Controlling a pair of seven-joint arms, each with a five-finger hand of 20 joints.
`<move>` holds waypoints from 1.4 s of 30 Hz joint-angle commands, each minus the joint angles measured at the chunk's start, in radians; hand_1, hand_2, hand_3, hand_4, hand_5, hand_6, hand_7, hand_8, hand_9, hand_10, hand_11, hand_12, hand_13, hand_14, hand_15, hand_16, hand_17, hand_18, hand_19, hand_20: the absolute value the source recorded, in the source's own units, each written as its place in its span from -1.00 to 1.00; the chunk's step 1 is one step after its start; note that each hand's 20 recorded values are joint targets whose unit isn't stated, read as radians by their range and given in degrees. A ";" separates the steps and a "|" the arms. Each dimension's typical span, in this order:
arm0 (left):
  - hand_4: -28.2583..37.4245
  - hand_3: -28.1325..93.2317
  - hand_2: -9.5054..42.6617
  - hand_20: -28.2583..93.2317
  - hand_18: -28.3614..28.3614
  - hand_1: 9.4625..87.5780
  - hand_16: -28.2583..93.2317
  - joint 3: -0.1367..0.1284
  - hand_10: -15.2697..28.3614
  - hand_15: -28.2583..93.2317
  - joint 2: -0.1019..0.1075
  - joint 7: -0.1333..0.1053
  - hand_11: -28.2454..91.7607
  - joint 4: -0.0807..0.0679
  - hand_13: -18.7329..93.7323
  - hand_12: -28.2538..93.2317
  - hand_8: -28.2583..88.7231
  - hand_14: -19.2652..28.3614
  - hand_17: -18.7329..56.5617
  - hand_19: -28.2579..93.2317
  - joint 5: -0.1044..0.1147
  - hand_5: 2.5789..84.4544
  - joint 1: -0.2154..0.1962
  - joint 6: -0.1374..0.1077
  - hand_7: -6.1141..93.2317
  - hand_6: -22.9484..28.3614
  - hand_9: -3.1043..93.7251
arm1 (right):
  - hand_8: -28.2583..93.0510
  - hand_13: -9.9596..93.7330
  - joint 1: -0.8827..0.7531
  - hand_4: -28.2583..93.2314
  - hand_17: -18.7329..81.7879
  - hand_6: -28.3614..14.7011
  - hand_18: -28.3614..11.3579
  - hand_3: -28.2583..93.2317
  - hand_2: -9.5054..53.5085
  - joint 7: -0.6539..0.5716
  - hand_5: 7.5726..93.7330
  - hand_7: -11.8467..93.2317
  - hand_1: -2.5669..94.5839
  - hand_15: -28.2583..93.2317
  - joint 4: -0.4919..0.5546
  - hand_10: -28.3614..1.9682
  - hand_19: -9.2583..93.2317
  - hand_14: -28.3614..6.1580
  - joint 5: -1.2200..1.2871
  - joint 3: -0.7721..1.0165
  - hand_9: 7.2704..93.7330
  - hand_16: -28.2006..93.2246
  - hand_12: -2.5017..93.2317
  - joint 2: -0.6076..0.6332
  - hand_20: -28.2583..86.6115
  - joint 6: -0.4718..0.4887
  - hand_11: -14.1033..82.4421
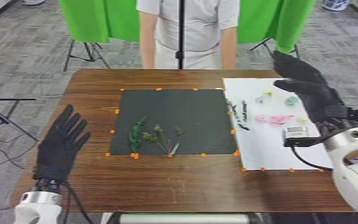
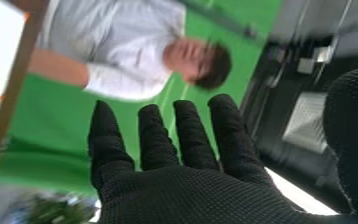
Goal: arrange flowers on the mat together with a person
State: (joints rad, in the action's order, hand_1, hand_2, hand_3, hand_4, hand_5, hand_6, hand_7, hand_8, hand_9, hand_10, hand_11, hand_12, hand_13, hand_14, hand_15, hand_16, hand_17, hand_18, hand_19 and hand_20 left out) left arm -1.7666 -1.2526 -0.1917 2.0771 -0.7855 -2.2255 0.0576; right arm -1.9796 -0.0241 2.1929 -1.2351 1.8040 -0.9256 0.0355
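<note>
In the head view my left hand [image 1: 60, 145] is open over the table's left edge, left of the dark mat [image 1: 175, 112]. My right hand [image 1: 313, 90] is held above the right side of the white sheet, open. In the right wrist view the right hand [image 2: 193, 192] has straight, spread fingers and holds nothing. Green stems [image 1: 135, 136] and thin sprigs [image 1: 159, 139] lie on the mat's lower left part. Pink flowers [image 1: 275, 119], a pale green flower [image 1: 291, 101] and grey-green leafy stems [image 1: 239, 114] lie on the white sheet [image 1: 269, 150].
Orange tape pieces line the mat and sheet. A small white device [image 1: 295, 132] with a black cable is by the right wrist. Across the brown table [image 1: 158, 185] a person stands behind a thin black pole [image 1: 181, 30]. Green cloths hang farther back.
</note>
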 commanded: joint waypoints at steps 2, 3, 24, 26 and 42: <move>-1.00 0.64 -0.82 -0.39 0.69 -0.58 -0.41 0.011 0.09 -0.41 -0.006 0.001 -0.37 0.002 -0.42 -0.28 -0.67 0.23 -0.92 0.02 0.004 -0.52 -0.049 -0.003 -0.56 -0.10 -0.60 | -0.66 -0.42 -0.213 -0.93 -0.64 0.11 -0.65 0.84 -0.82 -0.013 -0.55 -0.57 -0.67 -0.60 0.051 0.00 -0.24 -0.09 0.193 0.160 -0.57 0.11 -0.45 -0.105 -0.18 0.056 -0.69; -1.00 0.64 -0.82 -0.39 0.68 -0.58 -0.40 0.016 0.09 -0.42 -0.002 -0.005 -0.37 0.000 -0.42 -0.28 -0.67 0.23 -0.92 0.02 0.005 -0.52 -0.047 -0.004 -0.56 -0.10 -0.60 | -0.66 -0.40 -0.228 -0.93 -0.64 0.10 -0.66 0.84 -0.81 -0.011 -0.53 -0.57 -0.67 -0.58 0.055 -0.04 -0.21 -0.08 0.195 0.178 -0.55 0.11 -0.44 -0.125 -0.17 0.073 -0.66; -0.77 0.68 -0.75 -0.27 0.70 -0.57 -0.42 0.029 0.10 -0.33 0.001 -0.013 -0.34 -0.001 -0.39 -0.29 -0.68 0.26 -0.81 0.16 0.010 -0.49 -0.040 -0.007 -0.52 -0.09 -0.59 | -0.68 -0.32 -0.199 -0.93 -0.61 0.08 -0.68 0.84 -0.72 -0.036 -0.47 -0.52 -0.66 -0.44 0.048 -0.09 -0.11 -0.07 0.191 0.135 -0.47 0.08 -0.47 -0.124 -0.13 0.050 -0.57; -0.80 0.67 -0.77 -0.28 0.70 -0.58 -0.42 0.025 0.10 -0.33 0.001 -0.012 -0.34 -0.001 -0.39 -0.29 -0.68 0.26 -0.82 0.14 0.004 -0.50 -0.037 0.001 -0.52 -0.09 -0.59 | -0.68 -0.32 -0.199 -0.93 -0.61 0.08 -0.68 0.84 -0.72 -0.036 -0.47 -0.52 -0.66 -0.43 0.051 -0.09 -0.11 -0.07 0.189 0.146 -0.47 0.07 -0.47 -0.123 -0.13 0.066 -0.56; -0.92 0.66 -0.78 -0.28 0.69 -0.58 -0.42 0.036 0.11 -0.33 -0.003 0.008 -0.34 -0.012 -0.39 -0.30 -0.68 0.26 -0.82 0.12 0.010 -0.50 -0.023 -0.003 -0.53 -0.09 -0.59 | -0.68 -0.32 -0.222 -0.93 -0.61 0.07 -0.69 0.85 -0.75 -0.050 -0.46 -0.51 -0.65 -0.39 0.044 -0.09 -0.10 -0.06 0.168 0.132 -0.47 0.03 -0.47 -0.146 -0.13 0.067 -0.55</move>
State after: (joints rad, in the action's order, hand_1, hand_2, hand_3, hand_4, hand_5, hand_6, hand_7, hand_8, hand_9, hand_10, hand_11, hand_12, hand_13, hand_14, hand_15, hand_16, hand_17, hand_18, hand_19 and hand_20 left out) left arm -1.7337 -1.2543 -0.1923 2.0719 -0.7775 -2.2458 0.0553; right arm -2.2061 -0.0649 2.2446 -1.0503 1.9603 -1.0639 0.0958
